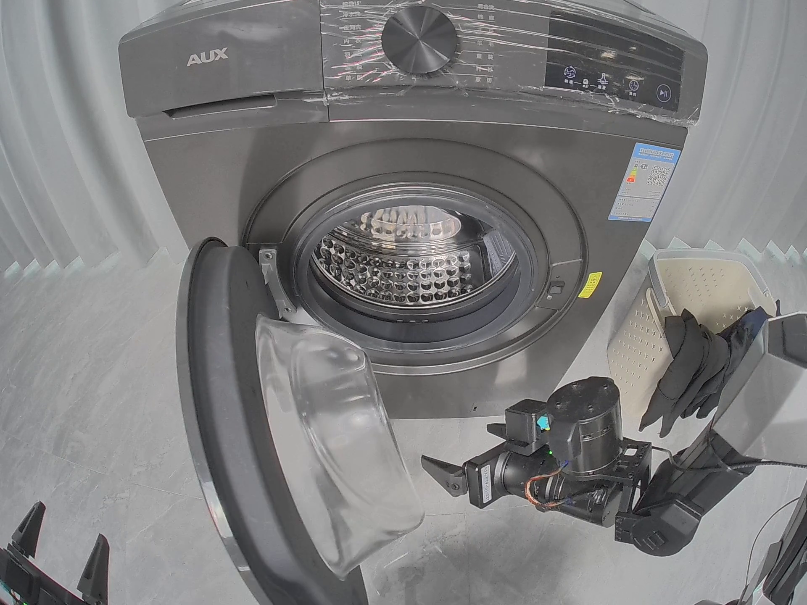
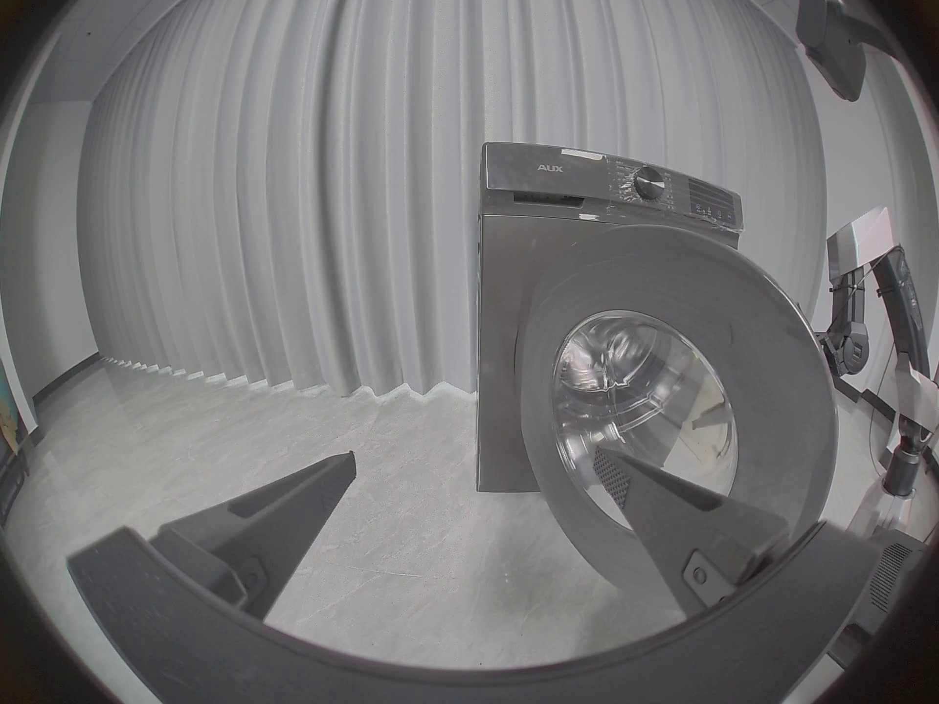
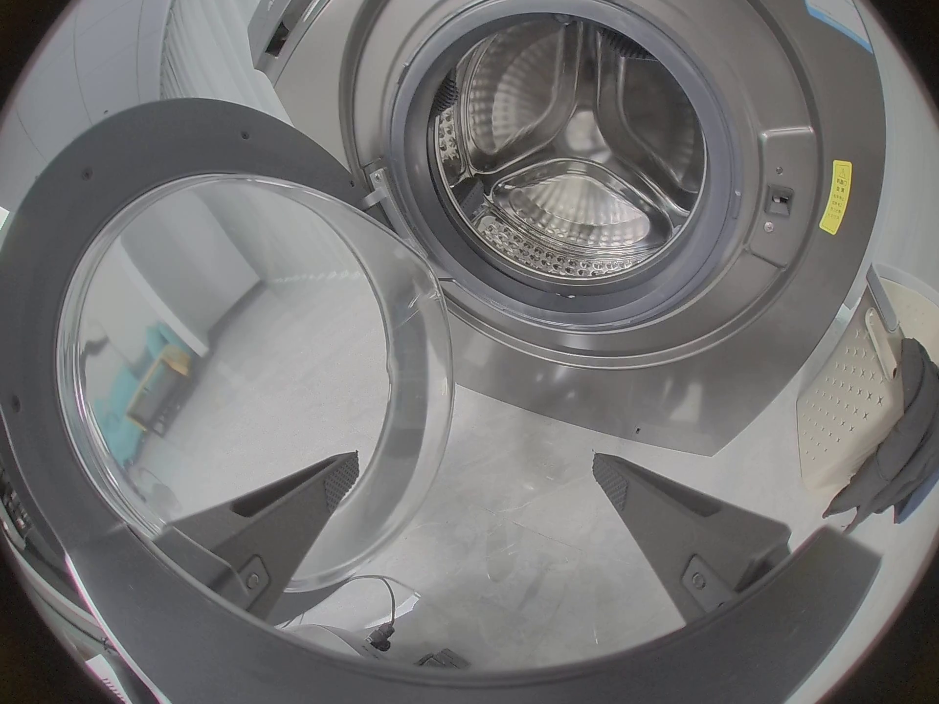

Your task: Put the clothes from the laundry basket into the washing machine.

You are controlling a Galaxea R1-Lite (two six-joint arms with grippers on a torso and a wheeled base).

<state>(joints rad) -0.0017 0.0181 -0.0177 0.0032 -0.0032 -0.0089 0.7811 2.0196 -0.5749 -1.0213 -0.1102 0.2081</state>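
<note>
The grey washing machine stands with its round door swung wide open to the left, and its steel drum holds no clothes. To the machine's right leans a cream laundry basket with dark clothes draped over its rim. My right gripper hangs low in front of the machine, pointing left toward the door glass, open and holding nothing. The basket and clothes lie off to its side. My left gripper is open at the lower left, well short of the door.
The open door and its bulging glass stick out into the space left of my right gripper. Pale tiled floor lies open to the left of the machine. A grey curtain lines the back wall.
</note>
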